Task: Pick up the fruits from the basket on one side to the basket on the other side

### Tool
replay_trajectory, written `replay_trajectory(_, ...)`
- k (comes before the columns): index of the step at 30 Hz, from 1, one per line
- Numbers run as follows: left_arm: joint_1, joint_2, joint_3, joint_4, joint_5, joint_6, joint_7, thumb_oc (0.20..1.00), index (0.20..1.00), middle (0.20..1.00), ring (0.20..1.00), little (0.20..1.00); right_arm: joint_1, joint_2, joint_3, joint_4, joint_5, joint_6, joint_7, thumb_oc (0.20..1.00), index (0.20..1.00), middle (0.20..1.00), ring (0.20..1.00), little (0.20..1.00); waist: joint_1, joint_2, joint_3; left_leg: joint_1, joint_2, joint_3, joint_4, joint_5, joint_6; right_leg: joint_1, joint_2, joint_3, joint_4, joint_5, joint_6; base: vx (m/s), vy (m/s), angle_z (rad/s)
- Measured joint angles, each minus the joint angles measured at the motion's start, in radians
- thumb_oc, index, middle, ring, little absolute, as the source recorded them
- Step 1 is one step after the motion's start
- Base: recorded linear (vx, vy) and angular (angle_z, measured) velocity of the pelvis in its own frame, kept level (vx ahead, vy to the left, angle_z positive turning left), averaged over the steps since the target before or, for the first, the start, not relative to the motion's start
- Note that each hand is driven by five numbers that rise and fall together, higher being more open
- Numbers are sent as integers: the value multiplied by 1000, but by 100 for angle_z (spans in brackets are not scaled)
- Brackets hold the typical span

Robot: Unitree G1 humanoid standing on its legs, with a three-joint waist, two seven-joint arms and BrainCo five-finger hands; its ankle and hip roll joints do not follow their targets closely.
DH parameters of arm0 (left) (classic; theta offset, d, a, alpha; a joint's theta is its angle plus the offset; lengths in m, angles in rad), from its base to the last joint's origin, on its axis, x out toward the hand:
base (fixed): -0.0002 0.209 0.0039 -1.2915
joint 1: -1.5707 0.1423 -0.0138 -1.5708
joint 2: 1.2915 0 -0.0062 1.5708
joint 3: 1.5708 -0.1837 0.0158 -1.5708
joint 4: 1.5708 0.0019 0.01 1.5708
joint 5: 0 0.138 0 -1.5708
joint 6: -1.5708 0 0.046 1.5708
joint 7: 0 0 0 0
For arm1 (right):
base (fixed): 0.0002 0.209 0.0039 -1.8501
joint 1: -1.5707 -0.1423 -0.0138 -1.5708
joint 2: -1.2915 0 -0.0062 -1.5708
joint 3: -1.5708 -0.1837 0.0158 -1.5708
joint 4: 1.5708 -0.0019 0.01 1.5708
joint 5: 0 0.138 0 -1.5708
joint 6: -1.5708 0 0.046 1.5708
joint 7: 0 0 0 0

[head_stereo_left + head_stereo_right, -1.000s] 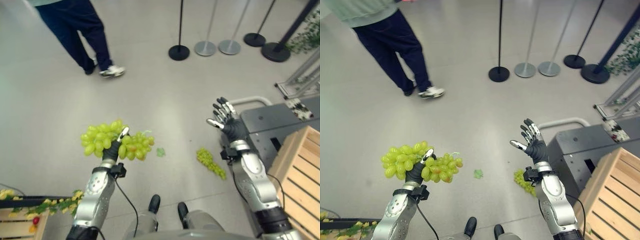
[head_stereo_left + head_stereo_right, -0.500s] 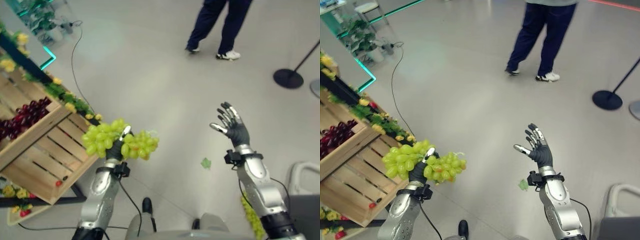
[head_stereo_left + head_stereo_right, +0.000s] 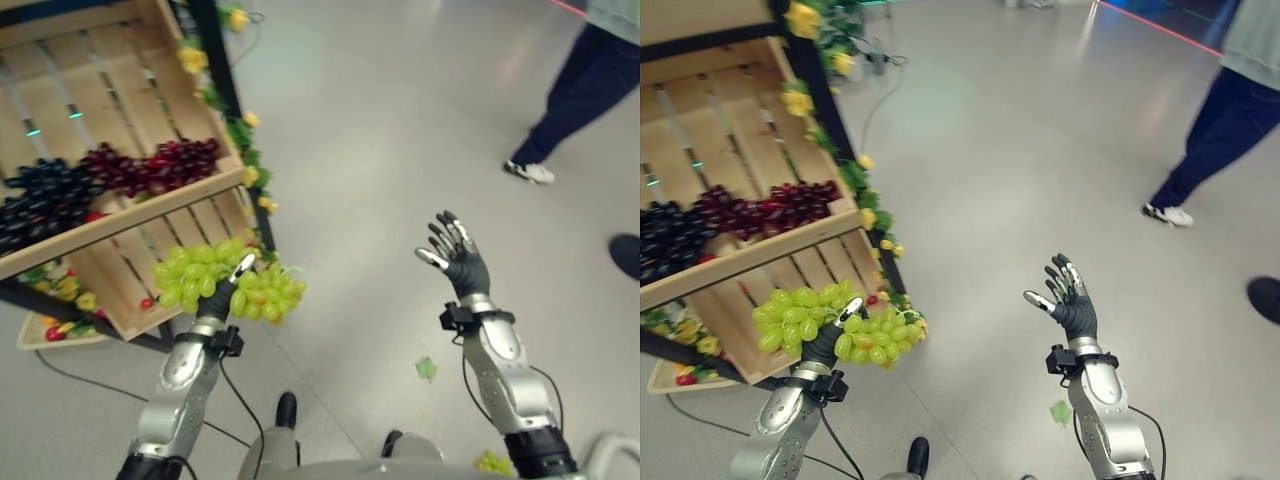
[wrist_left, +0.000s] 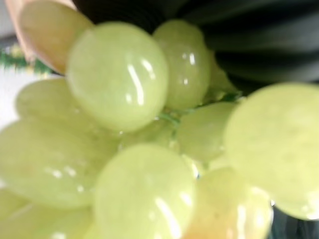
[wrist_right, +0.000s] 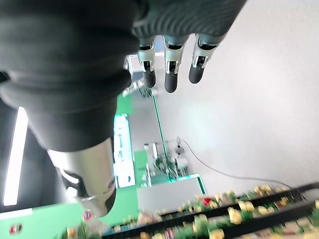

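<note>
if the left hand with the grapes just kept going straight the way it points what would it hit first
Probably the slatted front of the wooden crate just ahead of the left hand, which is curled round the green grapes. Depth is unclear; it might clear the rim and reach the dark grapes inside.

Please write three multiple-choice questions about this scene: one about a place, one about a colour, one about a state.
1. Where are the dark and red grapes?
A. in the wooden crate
B. on the floor
C. in the right hand

2. What colour are the grapes in the left hand?
A. red
B. green
C. black

3. How is the right hand?
A. shut on grapes
B. open, holding nothing
C. pressed on the crate

Answers:
1 A: the dark and red grapes lie in the wooden crate.
2 B: the left hand holds green grapes.
3 B: the right hand is raised with spread fingers.
</note>
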Motion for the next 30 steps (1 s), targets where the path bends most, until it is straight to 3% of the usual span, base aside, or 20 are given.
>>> replay_trajectory(1,0,0,6,1,0,0,1,200,200,200,200,200,-2,-1,-2,1,0,-1,-1,1000,1000,1000,1000,1000,-9,5,3,-9,0,-32,6,0,0,-8,30,56,-34,-11,-11,122,-62,76)
replay_trajectory(3,2,6,9,1,0,-1,3,200,200,200,200,200,-8,-5,-3,1,0,1,-2,1000,1000,1000,1000,1000,-3,1,8,-9,-8,-39,-9,11,7,-37,51,60,-109,-3,-18,134,-74,78)
replay_trajectory(4,4,-7,12,1,0,-5,4,200,200,200,200,200,-30,-12,-2,2,0,1,0,1000,1000,1000,1000,1000,-2,6,19,-14,-3,-73,-9,7,0,-66,84,93,-149,8,-25,158,-45,66)
replay_trajectory(5,4,-5,17,3,0,-6,6,200,200,200,200,200,-39,-13,-4,2,0,-1,0,1000,1000,1000,1000,1000,-7,29,33,-23,-3,-103,-7,6,-2,-67,106,100,-197,22,-26,193,-53,102)
replay_trajectory(6,11,-12,10,5,1,-6,6,200,200,200,200,200,-36,-12,-4,4,1,-7,1,1000,1000,1000,1000,1000,-7,11,42,-26,-20,-131,-8,2,-10,-65,119,112,-223,22,-20,210,-106,124)
replay_trajectory(8,9,-43,5,6,1,-5,3,200,200,200,200,200,7,-12,-12,6,1,-5,9,1000,1000,1000,1000,1000,-41,-6,52,-2,-46,-214,-32,-19,-41,-46,134,155,-197,77,-86,163,-159,164)
replay_trajectory(9,19,-59,6,2,1,-6,0,200,200,200,200,200,14,-21,-14,6,1,-3,15,1000,1000,1000,1000,1000,-36,-9,51,6,-54,-210,-11,-25,-48,-43,130,148,-196,92,-108,131,-157,93)
replay_trajectory(10,52,-81,15,0,1,-7,-1,200,200,200,200,200,-2,-47,-14,5,1,1,27,1000,1000,1000,1000,1000,-4,14,43,44,-48,-157,25,-68,-63,-42,142,135,-209,91,-112,74,-93,8)
replay_trajectory(11,61,-85,20,0,1,-7,0,200,200,200,200,200,-13,-52,-15,6,1,1,31,1000,1000,1000,1000,1000,-4,22,40,63,-46,-142,5,-89,-61,-43,147,130,-215,109,-106,94,-164,-9)
replay_trajectory(15,53,-110,49,-4,-9,-7,1,200,200,200,200,200,-60,-68,-10,5,1,5,36,1000,1000,1000,1000,1000,28,42,45,90,-21,-120,-8,-87,-68,-3,156,55,-256,127,-143,42,-152,15)
replay_trajectory(19,16,-157,48,-5,-20,-16,1,200,200,200,200,200,-56,-93,-2,7,1,5,41,1000,1000,1000,1000,1000,25,71,47,67,-52,-102,65,-84,-80,81,123,-35,-307,114,-152,-12,-53,73)
replay_trajectory(21,12,-160,50,-6,-21,-22,3,200,200,200,200,200,-54,-93,-1,7,1,6,42,1000,1000,1000,1000,1000,27,85,46,64,-56,-74,58,-83,-81,86,121,-48,-315,115,-152,2,41,66)
replay_trajectory(22,-2,-162,49,-4,-39,-23,3,200,200,200,200,200,-51,-93,-4,13,0,6,36,1000,1000,1000,1000,1000,42,87,55,32,-24,-18,62,-77,-113,115,86,-95,-344,126,-155,0,33,75)
replay_trajectory(23,-9,-158,52,-6,-41,-24,4,200,200,200,200,200,-49,-91,-3,18,0,8,31,1000,1000,1000,1000,1000,44,80,58,21,-6,14,62,-88,-118,121,73,-111,-349,127,-152,13,54,93)
replay_trajectory(24,-13,-153,55,-10,-47,-27,6,200,200,200,200,200,-49,-92,-3,20,0,9,28,1000,1000,1000,1000,1000,46,68,61,23,44,47,35,-82,-119,128,66,-108,-354,122,-139,33,81,53)
replay_trajectory(25,-7,-156,55,-11,-47,-29,8,200,200,200,200,200,-54,-96,-3,24,0,9,28,1000,1000,1000,1000,1000,52,73,62,17,76,47,23,-81,-119,134,59,-109,-352,122,-133,57,98,58)
replay_trajectory(26,0,-153,55,-13,-47,-30,13,200,200,200,200,200,-73,-92,-3,58,1,6,22,1000,1000,1000,1000,1000,47,75,61,7,138,65,1,-82,-120,148,54,-120,-363,122,-120,87,80,54)
replay_trajectory(28,-10,-160,50,-14,-47,-30,20,200,200,200,200,200,-71,-101,-6,101,1,7,10,1000,1000,1000,1000,1000,44,83,57,12,175,94,-57,-73,-108,171,46,-113,-373,115,-85,101,94,43)
replay_trajectory(29,-6,-168,49,-18,-46,-30,25,200,200,200,200,200,-62,-121,-6,113,1,7,10,1000,1000,1000,1000,1000,46,104,51,42,188,110,-79,-50,-85,182,53,-107,-381,120,-58,66,81,-8)
replay_trajectory(30,-5,-165,50,-20,-46,-30,26,200,200,200,200,200,-63,-126,-6,124,1,7,10,1000,1000,1000,1000,1000,53,114,52,61,190,105,-85,3,-110,196,58,-104,-393,125,-45,139,168,-23)
